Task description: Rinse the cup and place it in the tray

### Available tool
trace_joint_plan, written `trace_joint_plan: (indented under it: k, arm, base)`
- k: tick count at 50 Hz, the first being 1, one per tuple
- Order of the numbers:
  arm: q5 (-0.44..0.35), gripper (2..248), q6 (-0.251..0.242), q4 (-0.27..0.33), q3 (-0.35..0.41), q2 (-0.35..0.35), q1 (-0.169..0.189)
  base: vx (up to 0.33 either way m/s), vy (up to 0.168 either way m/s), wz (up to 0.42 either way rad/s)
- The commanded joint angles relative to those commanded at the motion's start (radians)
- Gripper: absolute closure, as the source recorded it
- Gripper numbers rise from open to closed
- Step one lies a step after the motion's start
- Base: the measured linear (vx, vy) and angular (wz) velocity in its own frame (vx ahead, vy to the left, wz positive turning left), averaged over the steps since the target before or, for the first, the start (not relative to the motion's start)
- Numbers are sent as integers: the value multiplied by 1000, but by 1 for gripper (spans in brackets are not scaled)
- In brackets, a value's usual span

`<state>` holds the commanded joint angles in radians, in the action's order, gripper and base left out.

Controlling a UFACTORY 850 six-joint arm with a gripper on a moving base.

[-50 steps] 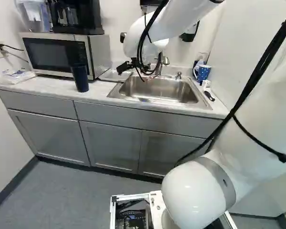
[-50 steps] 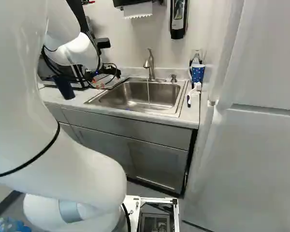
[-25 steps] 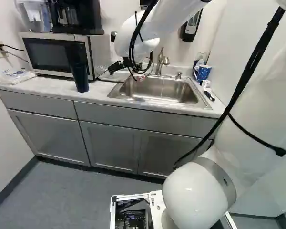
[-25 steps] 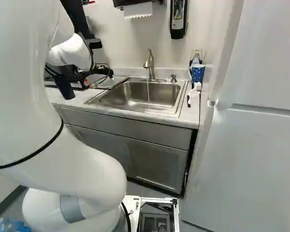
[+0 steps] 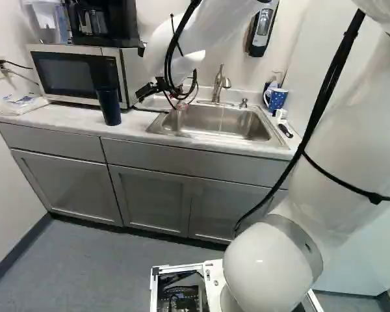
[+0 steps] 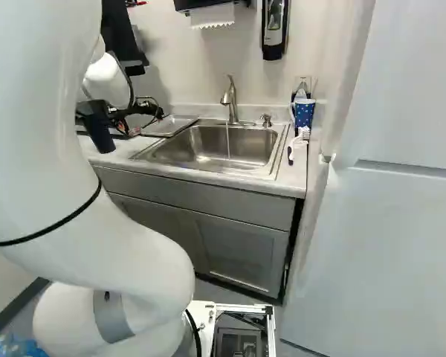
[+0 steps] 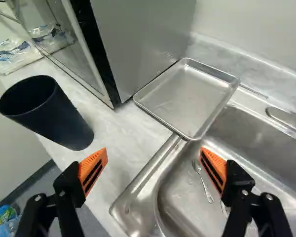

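Observation:
In the left base view my gripper (image 5: 145,92) hangs over the counter between the dark blue cup and the sink. The wrist view shows the gripper (image 7: 154,165) open, nothing between its orange pads, above the sink's corner rim. The dark cup (image 7: 64,118) stands upright on the counter, ahead of and outside one finger, apart from it; it also shows in the left base view (image 5: 109,107). An empty metal tray (image 7: 187,96) lies ahead of the fingers, beside the sink (image 7: 180,195), its corner over the sink's rim. Water runs from the faucet (image 6: 230,97).
A microwave (image 5: 78,75) stands behind the cup, with a coffee maker (image 5: 101,23) on top. Spoons (image 7: 202,181) lie in the sink. A blue dotted mug (image 6: 303,113) and a brush (image 6: 299,141) are at the counter's far end. Plastic bags (image 7: 15,54) lie past the cup.
The arm has swung left in both base views, carrying my open gripper from near the faucet towards the cup. The base, cup and sink have stayed put.

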<state>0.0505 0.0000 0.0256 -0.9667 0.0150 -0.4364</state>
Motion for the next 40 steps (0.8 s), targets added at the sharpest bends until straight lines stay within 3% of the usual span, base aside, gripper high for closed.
trace_joint_plan:
  k: [18,40]
  arm:
    - [0,3,0,0,-22,-22,-55]
    - [0,3,0,0,-2,-1,-120]
  base:
    - [0,0,0]
    - [0,0,0]
